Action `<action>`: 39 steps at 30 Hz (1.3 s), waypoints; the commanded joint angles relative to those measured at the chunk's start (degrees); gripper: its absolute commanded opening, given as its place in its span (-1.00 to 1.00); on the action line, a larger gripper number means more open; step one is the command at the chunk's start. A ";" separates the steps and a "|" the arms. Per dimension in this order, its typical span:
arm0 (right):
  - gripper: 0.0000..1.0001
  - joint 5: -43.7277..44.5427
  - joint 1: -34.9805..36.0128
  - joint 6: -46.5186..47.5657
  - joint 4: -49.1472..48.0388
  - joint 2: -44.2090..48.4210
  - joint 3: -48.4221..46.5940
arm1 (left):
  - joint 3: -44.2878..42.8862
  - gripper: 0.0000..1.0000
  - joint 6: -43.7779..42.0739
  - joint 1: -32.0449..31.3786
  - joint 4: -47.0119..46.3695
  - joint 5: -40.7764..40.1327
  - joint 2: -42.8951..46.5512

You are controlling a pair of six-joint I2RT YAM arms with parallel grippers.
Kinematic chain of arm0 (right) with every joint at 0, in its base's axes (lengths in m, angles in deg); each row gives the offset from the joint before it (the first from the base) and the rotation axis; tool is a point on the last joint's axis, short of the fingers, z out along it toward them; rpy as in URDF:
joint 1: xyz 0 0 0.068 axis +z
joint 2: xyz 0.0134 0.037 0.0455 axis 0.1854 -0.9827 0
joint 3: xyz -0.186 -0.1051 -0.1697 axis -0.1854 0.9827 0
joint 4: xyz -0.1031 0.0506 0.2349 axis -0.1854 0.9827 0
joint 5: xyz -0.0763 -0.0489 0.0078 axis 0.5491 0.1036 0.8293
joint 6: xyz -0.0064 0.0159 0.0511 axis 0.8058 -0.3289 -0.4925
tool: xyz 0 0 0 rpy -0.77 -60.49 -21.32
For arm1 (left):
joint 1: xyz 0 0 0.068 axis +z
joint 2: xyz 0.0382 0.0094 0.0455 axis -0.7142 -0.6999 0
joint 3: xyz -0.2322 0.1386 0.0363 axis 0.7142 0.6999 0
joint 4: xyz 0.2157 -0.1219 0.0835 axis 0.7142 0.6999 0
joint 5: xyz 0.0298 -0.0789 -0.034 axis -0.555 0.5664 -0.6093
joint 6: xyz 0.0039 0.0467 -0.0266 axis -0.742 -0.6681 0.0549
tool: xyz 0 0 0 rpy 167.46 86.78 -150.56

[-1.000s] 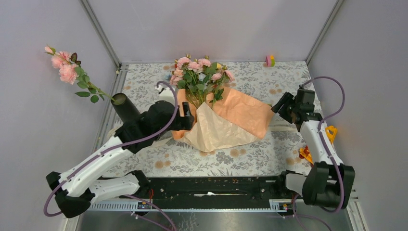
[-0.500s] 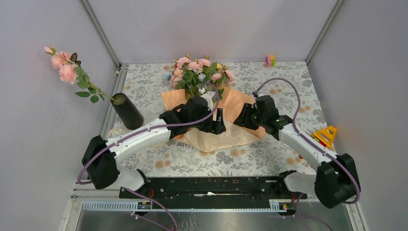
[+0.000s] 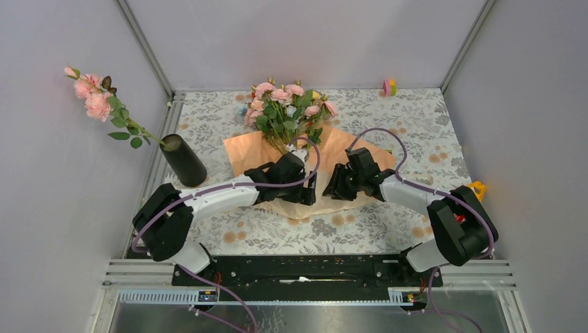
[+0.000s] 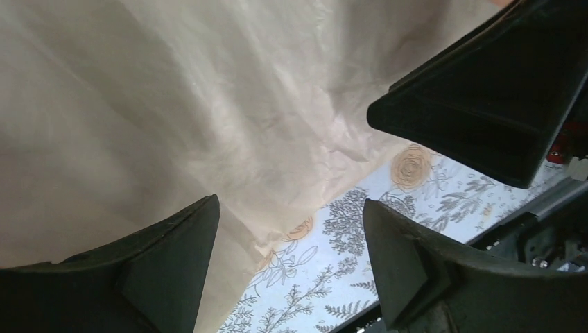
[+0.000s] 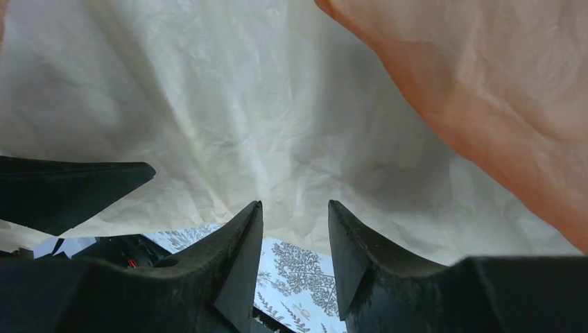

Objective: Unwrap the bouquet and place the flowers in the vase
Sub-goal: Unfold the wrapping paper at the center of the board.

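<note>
The one bouquet lies at the middle of the table, its wrap fallen open: the peach inner face spreads left and right, and a crinkled beige flap hangs toward the near edge. Its flowers stand bunched at the far end of the paper, mostly pink heads with one yellow and one pale blue among green leaves; the heads overlap too much for an exact count. One black vase stands at the left edge of the table, well apart from the bouquet, and holds a single spray of pink roses that leans out to the far left. Two grippers meet at the near edge of the paper, just beside each other. The left gripper is released, its jaws spread wide with only the beige flap's edge and the patterned cloth showing between them. The right gripper has its jaws apart by a narrow gap, clamping nothing; the beige flap hangs just beyond its tips and the peach sheet drapes to one side. The flowered tablecloth covers the table. One small pink, yellow and green toy sits at the far right corner, and one yellow toy piece lies at the right edge, partly hidden behind the right arm.
</note>
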 commanded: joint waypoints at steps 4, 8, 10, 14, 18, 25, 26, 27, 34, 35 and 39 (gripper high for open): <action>-0.06 1.31 0.48 -2.58 -2.10 -3.59 1.00 | 3.89 0.65 0.43 1.20 -1.90 -4.56 0.97; -0.04 2.44 0.48 -3.50 -2.15 -5.14 1.33 | 7.15 0.68 0.94 2.60 -2.15 -3.69 1.62; -0.03 3.35 0.39 -3.87 -2.07 -5.45 1.55 | 8.71 0.69 1.26 3.28 -2.31 -3.37 1.87; -0.01 5.59 0.17 -4.21 -1.55 -5.29 2.22 | 11.90 0.71 1.89 4.82 -2.82 -3.05 2.80; 0.00 7.88 -0.51 -3.86 0.54 -4.69 2.22 | 14.22 0.72 2.36 5.96 -2.01 -3.11 4.58; 0.01 11.13 -3.03 -2.72 3.69 -3.58 2.25 | 19.55 0.75 3.16 6.84 0.26 -3.43 8.84; 0.01 11.24 -3.42 -2.63 3.80 -3.51 2.31 | 20.09 0.76 3.19 6.91 0.94 -3.74 9.63; 0.01 11.31 -3.80 -2.58 3.90 -3.45 2.48 | 20.72 0.76 3.21 6.99 1.55 -4.13 10.62; 0.01 11.92 -5.78 -2.25 3.89 -3.58 2.90 | 23.69 0.80 3.23 7.87 7.40 -6.39 18.66; 0.01 12.03 -5.96 -2.22 3.91 -3.58 2.93 | 24.06 0.80 3.27 7.92 8.31 -6.53 19.87; 0.01 12.38 -6.35 -2.06 3.93 -3.52 2.73 | 25.49 0.82 4.08 8.35 11.37 -6.49 24.20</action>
